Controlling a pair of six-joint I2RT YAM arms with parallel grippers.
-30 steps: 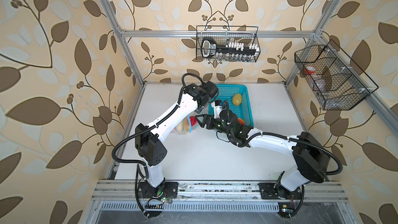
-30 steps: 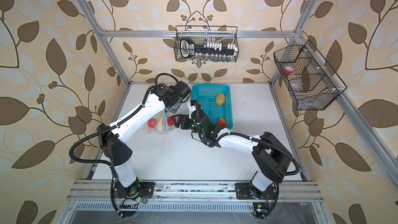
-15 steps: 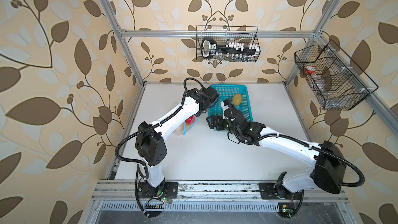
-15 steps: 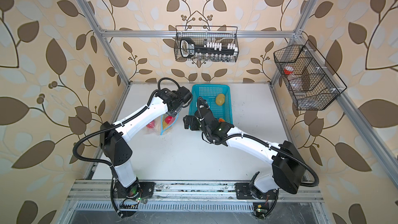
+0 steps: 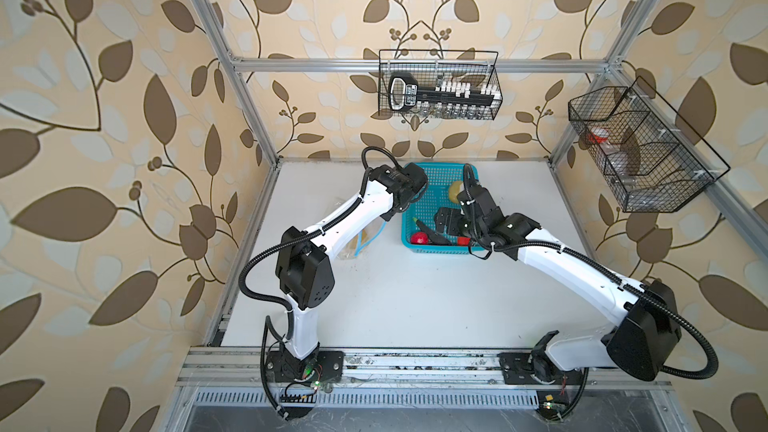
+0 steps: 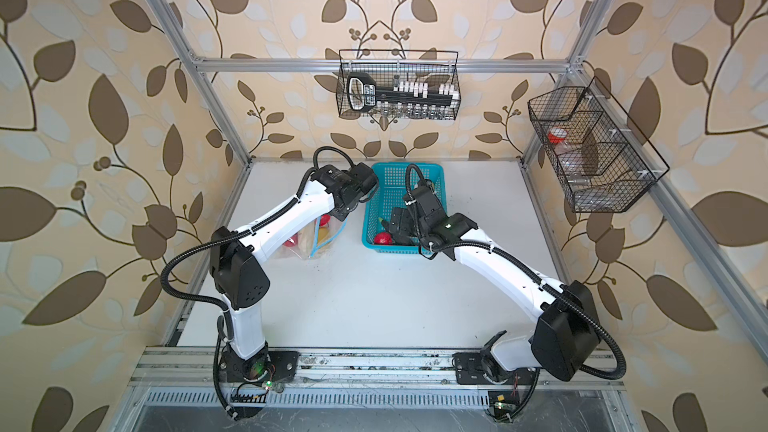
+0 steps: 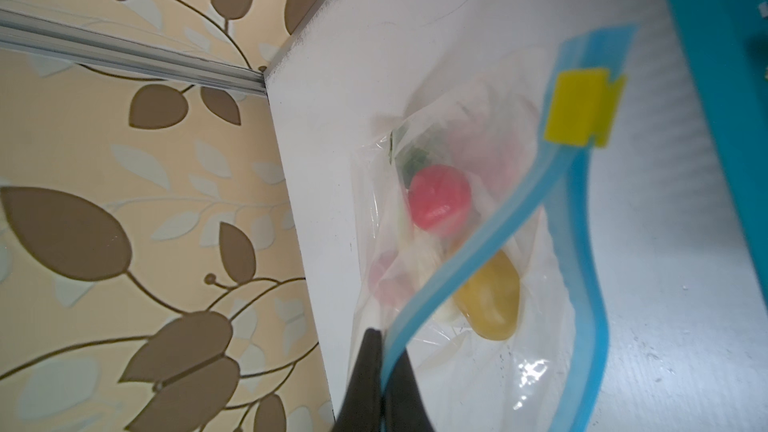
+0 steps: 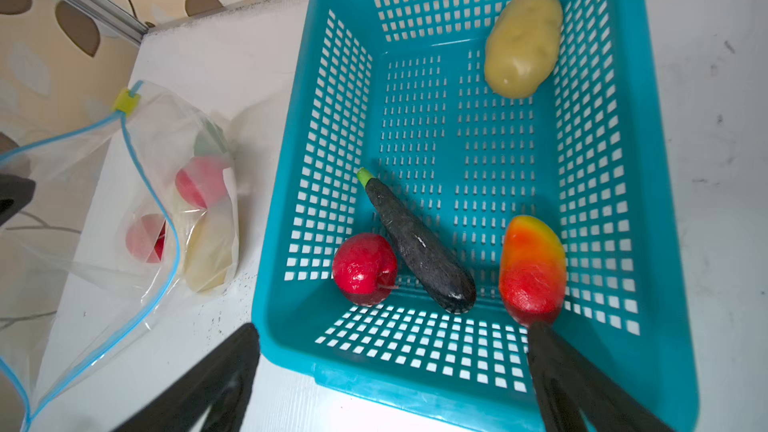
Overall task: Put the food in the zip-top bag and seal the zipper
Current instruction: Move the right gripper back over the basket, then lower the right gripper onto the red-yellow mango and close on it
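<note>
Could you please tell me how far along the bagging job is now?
Done: two tomatoes, a potato and a green leafy piece sit in the zip-top bag. In hand: the left gripper pinches the zipper strip, holding the mouth open; the right gripper hangs open over the basket. Left: third tomato, eggplant, mango, second potato in the basket, then sealing.
</note>
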